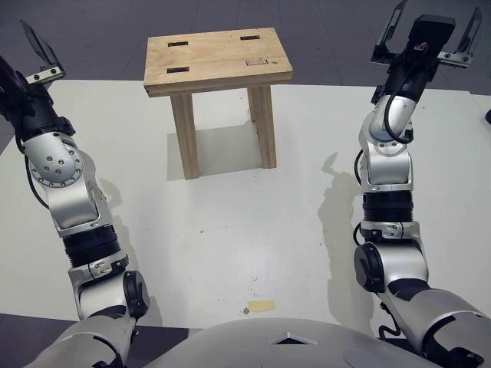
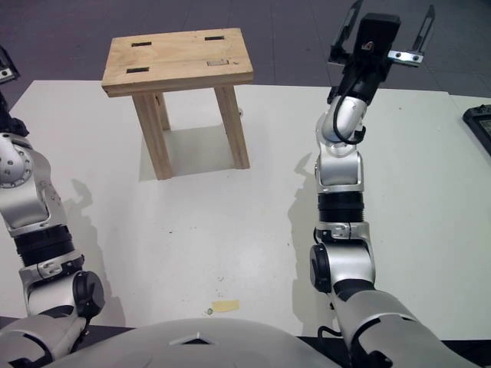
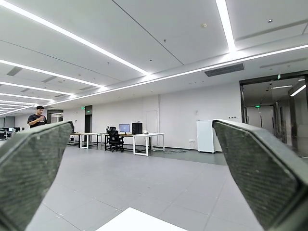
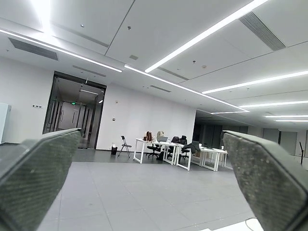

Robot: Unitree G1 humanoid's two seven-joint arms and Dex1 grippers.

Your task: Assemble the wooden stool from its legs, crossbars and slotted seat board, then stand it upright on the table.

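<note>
Stool (image 1: 219,57) status: assembled, upright

Stool stands on its legs toward the far side of the table (image 1: 230,253), slotted seat on top. Task looks complete; no loose parts are visible. Left gripper (image 3: 144,159) and right gripper (image 1: 430,32) are raised, wide open and empty. The stool sits between them, well apart from both.

Silver arms (image 1: 387,172) carry black joints, black cables (image 1: 31,184) and dark textured fingers (image 3: 260,168)

legible text: none | green wall sign (image 3: 257,106) over far doorway: unreadable
</note>
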